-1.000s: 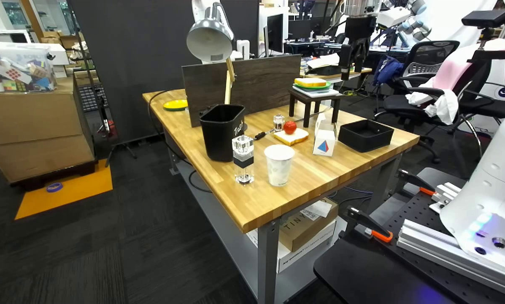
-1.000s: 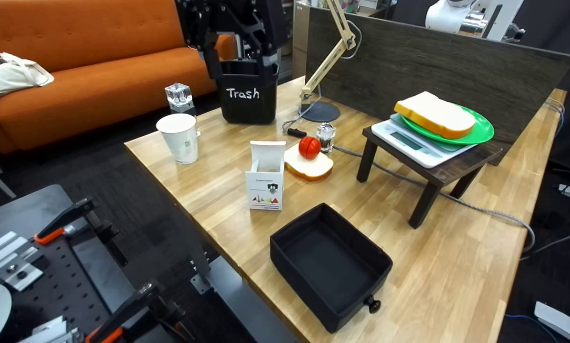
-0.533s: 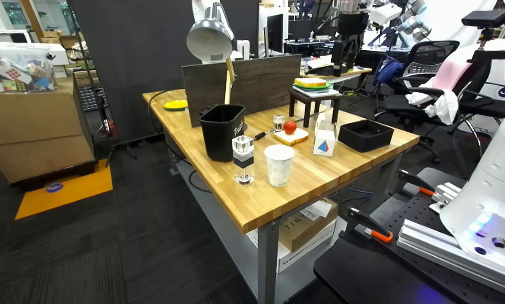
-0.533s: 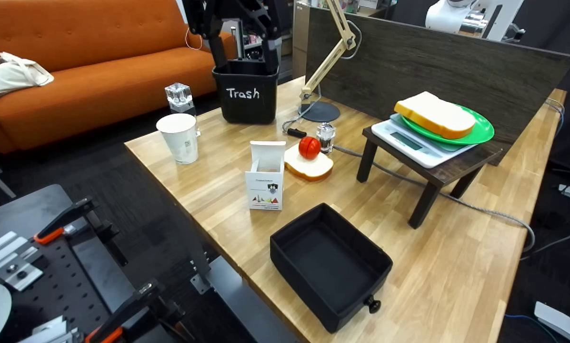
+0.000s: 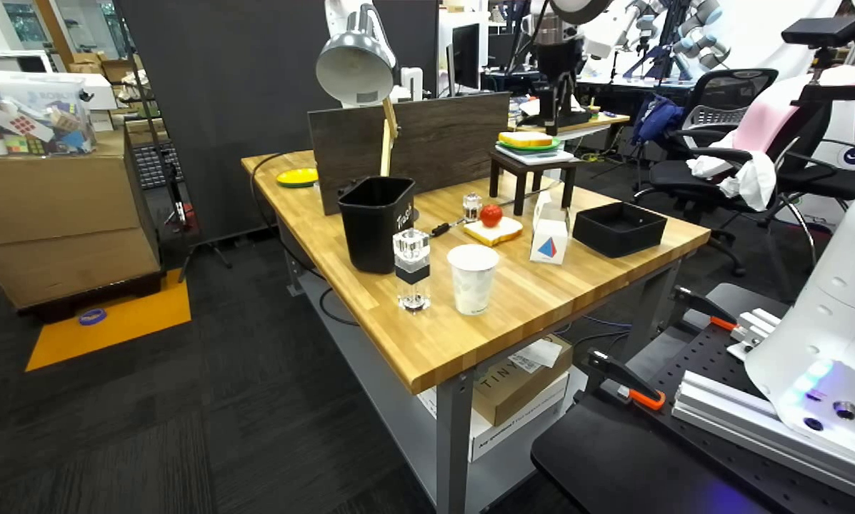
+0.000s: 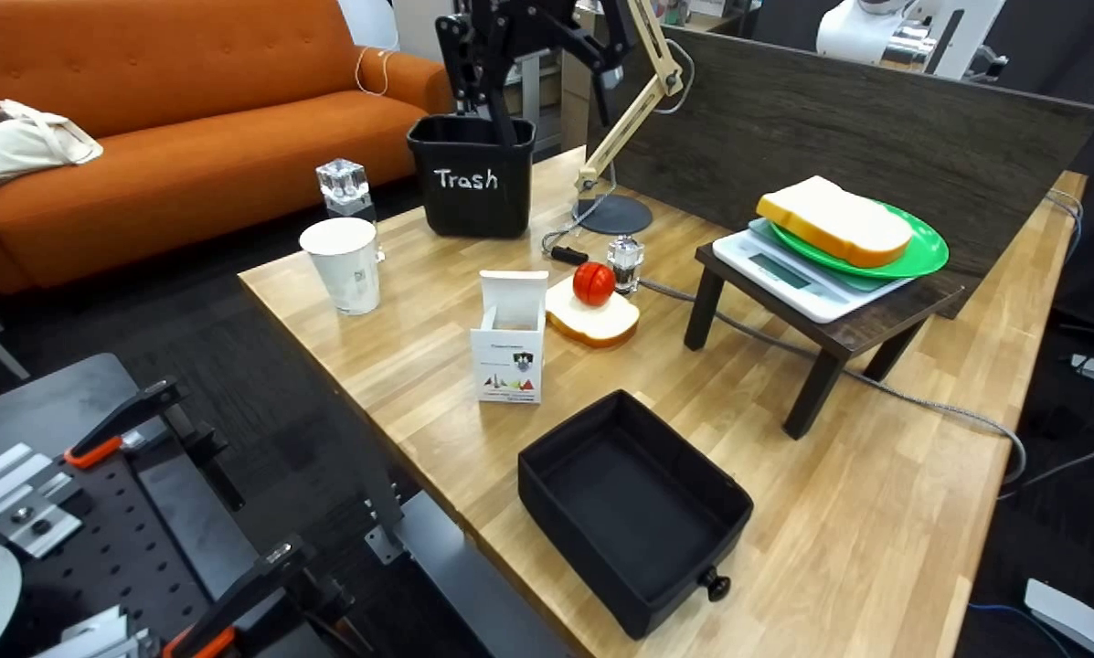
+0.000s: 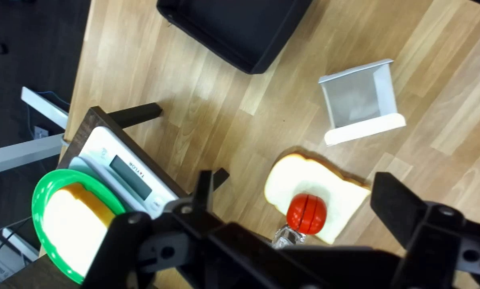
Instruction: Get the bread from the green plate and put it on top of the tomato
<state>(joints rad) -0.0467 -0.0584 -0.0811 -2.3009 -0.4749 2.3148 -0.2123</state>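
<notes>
The bread slice (image 6: 834, 219), white with a tan crust, lies on the green plate (image 6: 929, 249), overhanging its edge. The bread (image 7: 73, 230) and plate (image 7: 39, 206) show at the lower left of the wrist view. The tomato (image 6: 594, 283), red with dark cut lines, sits on a second bread slice (image 6: 597, 324) on the table. The tomato (image 7: 306, 213) also shows between my fingers in the wrist view. My gripper (image 6: 556, 128) is open and empty, held above the table. In an exterior view the gripper (image 5: 559, 127) hangs near the raised plate.
The plate rests on a white kitchen scale (image 6: 789, 279) on a dark low stand (image 6: 839, 334). A clear shaker (image 6: 626, 260) touches or nearly touches the tomato. An open white box (image 6: 510, 352), black tray (image 6: 633, 512), paper cup (image 6: 341, 265), trash bin (image 6: 475, 187) and lamp (image 6: 633, 132) stand around.
My gripper has moved toward the plate side and turned; in an exterior view it shifts left, in an exterior view it shifts right. It stays open. The objects have not moved.
</notes>
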